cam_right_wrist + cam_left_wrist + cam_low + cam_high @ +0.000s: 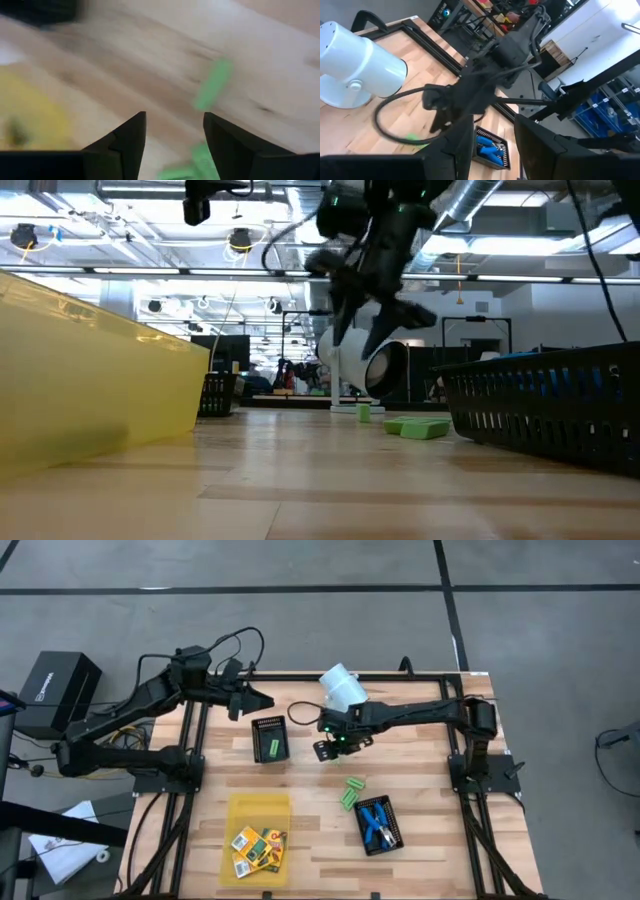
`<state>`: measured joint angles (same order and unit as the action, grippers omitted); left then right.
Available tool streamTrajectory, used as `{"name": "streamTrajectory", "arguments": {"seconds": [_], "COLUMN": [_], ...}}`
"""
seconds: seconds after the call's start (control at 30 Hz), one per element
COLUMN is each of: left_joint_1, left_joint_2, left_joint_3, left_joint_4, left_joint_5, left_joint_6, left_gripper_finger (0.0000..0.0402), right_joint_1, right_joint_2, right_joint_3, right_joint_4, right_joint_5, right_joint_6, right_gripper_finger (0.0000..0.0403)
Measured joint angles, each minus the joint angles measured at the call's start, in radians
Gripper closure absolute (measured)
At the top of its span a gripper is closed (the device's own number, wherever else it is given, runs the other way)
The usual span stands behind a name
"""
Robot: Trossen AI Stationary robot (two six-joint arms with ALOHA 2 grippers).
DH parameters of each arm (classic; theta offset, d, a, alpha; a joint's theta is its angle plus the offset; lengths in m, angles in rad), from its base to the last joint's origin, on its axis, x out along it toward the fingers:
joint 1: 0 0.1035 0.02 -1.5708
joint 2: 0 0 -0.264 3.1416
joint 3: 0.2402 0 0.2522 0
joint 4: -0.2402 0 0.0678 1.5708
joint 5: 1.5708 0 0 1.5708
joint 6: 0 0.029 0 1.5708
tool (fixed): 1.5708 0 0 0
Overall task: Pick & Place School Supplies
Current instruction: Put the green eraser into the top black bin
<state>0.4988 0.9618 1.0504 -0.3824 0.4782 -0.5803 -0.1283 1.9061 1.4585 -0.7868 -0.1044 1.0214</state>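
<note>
Right gripper point(331, 748): I see it over the table's middle, just beside the white cup point(343, 687); fingers point(127, 137) apart with nothing between them; bare wood shows in the gap.
Left gripper point(262, 699): parked at the table's far left edge, above the small mesh tray point(269, 739); fingers point(540, 145) spread, holding nothing.
Green pieces point(352, 793): loose on the wood between the right gripper and the pliers' tray; one more green piece lies in the small mesh tray.
Pliers point(376, 823): blue handles, lying in the mesh tray point(392, 832) near the right side.
Boxes point(258, 848): orange-yellow, clustered in the yellow tray point(257, 808) at the near edge.
</note>
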Motion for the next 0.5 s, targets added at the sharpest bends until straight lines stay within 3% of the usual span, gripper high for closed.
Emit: {"name": "streamTrajectory", "arguments": {"seconds": [0.5], "left_joint_1": [0.004], "left_joint_2": [0.0], "left_joint_3": [0.0], "left_joint_4": [-0.008], "left_joint_5": [0.0], "left_joint_6": [-0.003], "left_gripper_finger": [0.0266], "right_joint_1": [-0.045], "right_joint_2": [0.046], "right_joint_3": [-0.006], "right_joint_4": [-0.019], "right_joint_5": [0.001], "right_joint_6": [-0.03], "right_gripper_finger": [0.0231]}}
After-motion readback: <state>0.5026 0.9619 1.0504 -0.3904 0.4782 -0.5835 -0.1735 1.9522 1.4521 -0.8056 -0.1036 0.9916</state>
